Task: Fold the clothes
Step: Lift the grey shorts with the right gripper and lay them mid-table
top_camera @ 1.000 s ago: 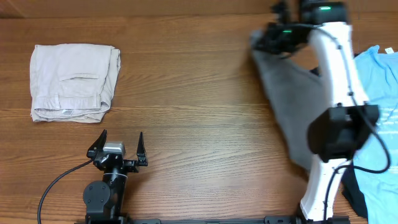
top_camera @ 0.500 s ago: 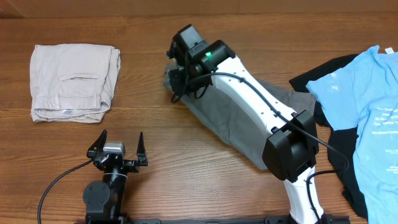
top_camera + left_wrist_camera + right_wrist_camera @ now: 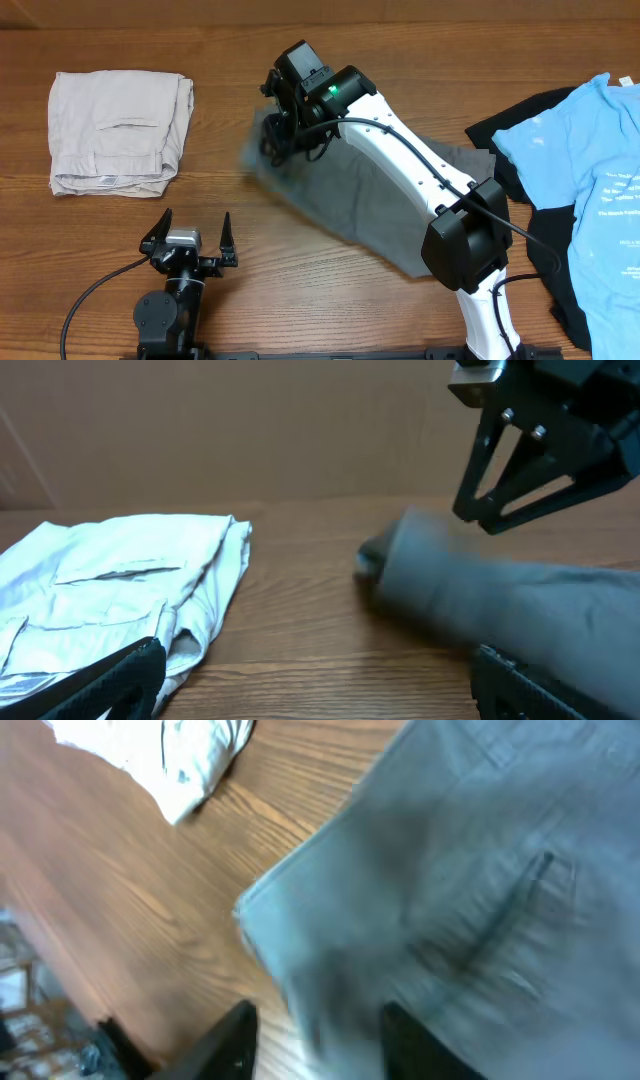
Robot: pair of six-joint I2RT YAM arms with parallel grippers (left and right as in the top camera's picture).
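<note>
Released since the earlier frame, the limp, light mid-grey woven shorts (image 3: 330, 210) are spread leftward. The right gripper (image 3: 318, 1032) is seen parted and empty, the left gripper (image 3: 195, 222) wide. Hem corners should be pinched.

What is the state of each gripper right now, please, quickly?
Left gripper: open, holding nothing.
Right gripper: open, jaws apart just above the grey shorts; whether it touches them cannot be told.

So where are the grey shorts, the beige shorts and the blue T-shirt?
grey shorts (image 3: 335, 205): overhead view, middle of the spread cloth.
beige shorts (image 3: 120, 130): overhead view, on the pocket area.
blue T-shirt (image 3: 575, 160): overhead view, plain cloth left of the print.
</note>
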